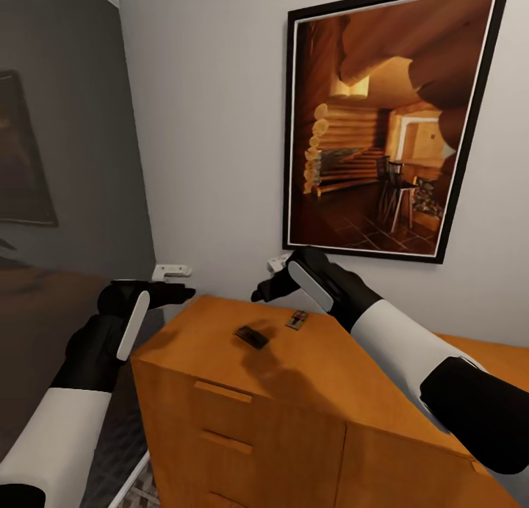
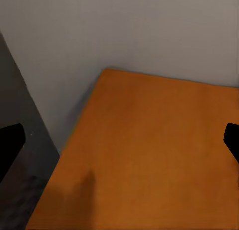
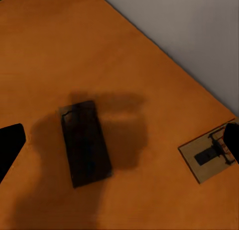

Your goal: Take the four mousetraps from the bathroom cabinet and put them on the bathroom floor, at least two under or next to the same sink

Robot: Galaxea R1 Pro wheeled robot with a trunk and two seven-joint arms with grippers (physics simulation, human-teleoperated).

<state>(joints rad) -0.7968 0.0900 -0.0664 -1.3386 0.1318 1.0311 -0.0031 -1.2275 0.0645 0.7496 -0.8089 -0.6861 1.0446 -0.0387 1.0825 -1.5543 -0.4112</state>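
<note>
I stand at the corner of the cabinet [image 1: 294, 390], its smooth orange-brown top running away from me toward the pale wall [image 1: 213, 126], where a large framed picture [image 1: 389, 119] of a log interior hangs. Two mousetraps lie on the cabinet top, both toward its back edge: a dark one [image 1: 251, 337] nearer the middle, and a lighter one [image 1: 297, 320] with dark metal parts just short of the wall. They sit near each other but apart, with bare wood between them. My right tool [image 1: 266, 288] hovers over the back part of the top, above and between the two traps; in the right wrist view the dark trap [image 3: 85, 142] lies in my arm's shadow and the pale one [image 3: 211, 156] close to the back edge, and my fingers [image 3: 9, 147] show far apart at the two sides, spread and gripping nothing. My left tool [image 1: 176, 291] hangs off the cabinet's left edge near its back corner, also spread wide with nothing between its fingers [image 2: 10, 142]; below it the left wrist view shows bare cabinet top [image 2: 149, 155] running to the back corner and a dark strip of open space beside the left edge. The front edge carries small tab handles [image 1: 222, 390] on the drawer fronts.
</note>
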